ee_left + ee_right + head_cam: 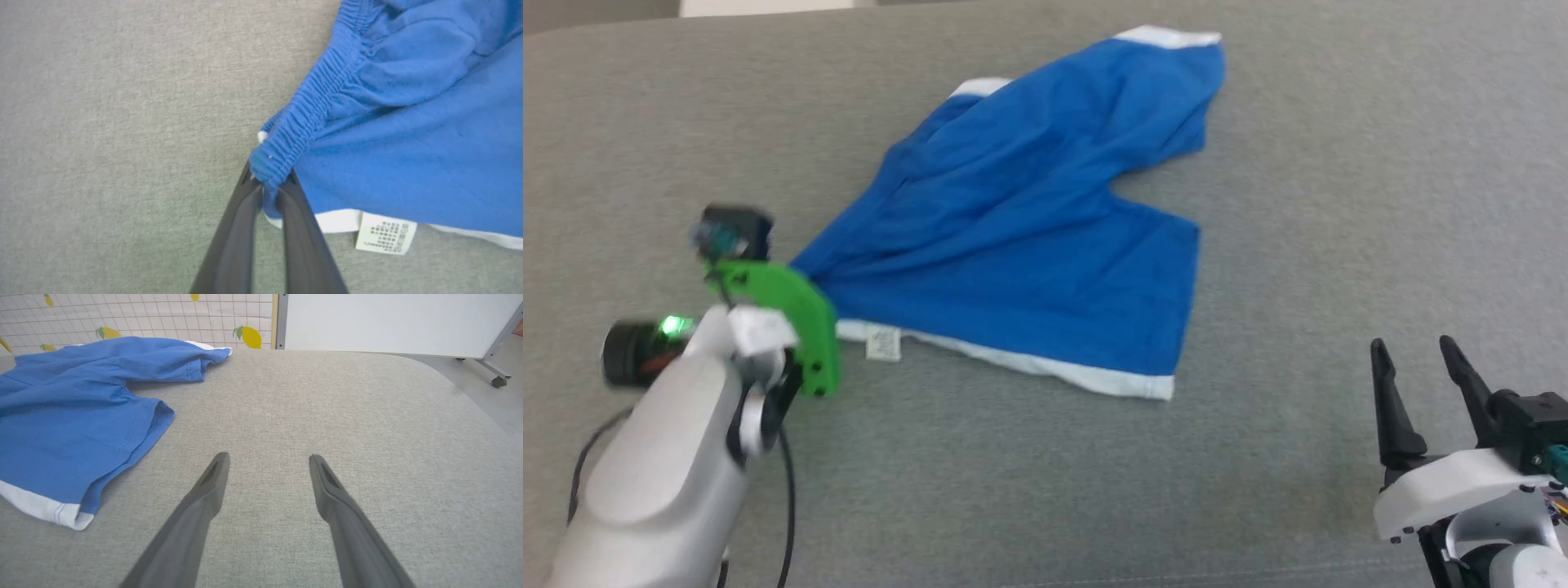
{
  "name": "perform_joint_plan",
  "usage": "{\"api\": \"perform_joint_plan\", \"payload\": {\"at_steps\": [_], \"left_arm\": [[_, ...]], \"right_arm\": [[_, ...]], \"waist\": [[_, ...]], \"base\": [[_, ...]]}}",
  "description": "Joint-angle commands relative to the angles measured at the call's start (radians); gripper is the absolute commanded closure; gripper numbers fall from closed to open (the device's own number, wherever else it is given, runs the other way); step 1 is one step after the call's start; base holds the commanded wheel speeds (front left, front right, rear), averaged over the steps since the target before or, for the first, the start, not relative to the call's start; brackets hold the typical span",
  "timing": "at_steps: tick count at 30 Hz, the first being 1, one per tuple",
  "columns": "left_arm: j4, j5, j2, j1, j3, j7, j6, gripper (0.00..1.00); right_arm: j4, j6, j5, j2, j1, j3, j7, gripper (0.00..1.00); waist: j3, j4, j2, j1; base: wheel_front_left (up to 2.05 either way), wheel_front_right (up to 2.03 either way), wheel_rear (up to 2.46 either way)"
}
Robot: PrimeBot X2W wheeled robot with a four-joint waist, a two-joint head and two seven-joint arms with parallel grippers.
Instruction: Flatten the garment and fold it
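Head view: blue shorts (1029, 237) lie on the grey cloth-covered desk (1339, 204), roughly spread but not flat. The L claw (792, 282) sits at the shorts' waistband corner, its tips hidden under a green mount (800, 318). Fabric fans out from that corner in long creases. The leg farther from the L claw is rumpled, w/ its white hem band (1168, 37) at the end. A white stripe (1029, 363) runs along the shorts' near edge, w/ a small tag (883, 343) next to the held corner. The R claw (1411, 343) is well apart from the shorts, off the hem end of the near leg, fingers spread, holding nothing.

L wrist view: the claw is pressed together on the gathered end of the elastic waistband (314, 102), blue cloth bunched between the tips. The printed tag (386, 239) hangs just beside the pinch, below the shorts' white edge.

R wrist view: fingers wide apart over bare desk, w/ the shorts' near leg off to the side, not touching. Leg opening gapes slightly; the far leg lies wrinkled beyond it. A lemon-print wall (249, 337) is behind.

Progress, as I judge it: early. One corner is gripped for flattening and nothing else is done. Left to do: pull the waistband taut, smooth both legs, then make the fold. No fold is visible.
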Motion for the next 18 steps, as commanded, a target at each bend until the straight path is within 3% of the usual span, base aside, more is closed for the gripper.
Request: {"api": "perform_joint_plan", "payload": {"at_steps": [1, 7, 8, 9, 10, 18], "left_arm": [[-0.008, -0.017, 0.013, 0.038, 0.010, -0.010, 0.017, 1.00], [-0.043, -0.038, 0.010, 0.150, 0.017, -0.035, 0.050, 1.00], [-0.051, -0.039, 0.005, 0.161, 0.017, -0.044, 0.055, 0.93], [-0.058, -0.038, 0.001, 0.168, 0.017, -0.055, 0.057, 0.24], [-0.065, -0.038, -0.005, 0.174, 0.017, -0.074, 0.057, 0.00], [-0.110, 0.027, -0.016, 0.195, 0.021, -0.332, 0.032, 0.00]], "right_arm": [[-0.010, -0.002, -0.009, 0.003, 0.013, 0.005, 0.007, 0.00], [-0.022, -0.002, -0.012, 0.003, 0.029, 0.015, 0.035, 0.00], [-0.023, -0.002, -0.013, 0.003, 0.030, 0.017, 0.040, 0.00], [-0.025, -0.002, -0.013, 0.003, 0.030, 0.017, 0.044, 0.00], [-0.027, -0.002, -0.013, 0.003, 0.031, 0.017, 0.048, 0.00], [-0.040, -0.002, -0.013, 0.003, 0.038, 0.018, 0.073, 0.00]], "waist": [[-0.031, 0.043, 0.0000, 0.0000], [-0.042, 0.076, 0.0000, 0.0000], [-0.045, 0.081, 0.0000, 0.0000], [-0.048, 0.084, 0.0000, 0.0000], [-0.053, 0.088, 0.0000, 0.0000], [-0.106, 0.117, 0.0000, 0.0000]], "base": [[0.00, 0.00, 0.00], [0.00, 0.00, 0.00], [0.00, 0.00, 0.00], [0.00, 0.00, 0.00], [0.00, 0.00, 0.00], [0.00, 0.00, 0.00]]}}
